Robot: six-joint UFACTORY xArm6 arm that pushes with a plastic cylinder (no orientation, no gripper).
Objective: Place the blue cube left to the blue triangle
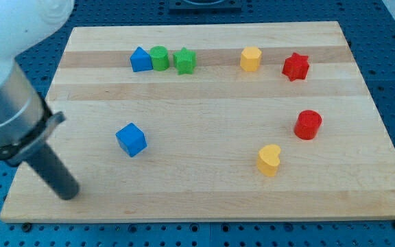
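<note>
The arm (9,103) runs off the view's left and top edges, its bulk hiding the board's (204,199) left edge.

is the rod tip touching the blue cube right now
No, my tip rests on the board toward the view's bottom left, with bare wood between it and the blue cube.

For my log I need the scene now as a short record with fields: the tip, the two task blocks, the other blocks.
tip: my tip near the board's bottom-left corner, lower left of the blue cube, apart from it
blue triangle: top row, touching the green cylinder
others top: green star, yellow block, red star
others right: red cylinder, yellow heart
</note>
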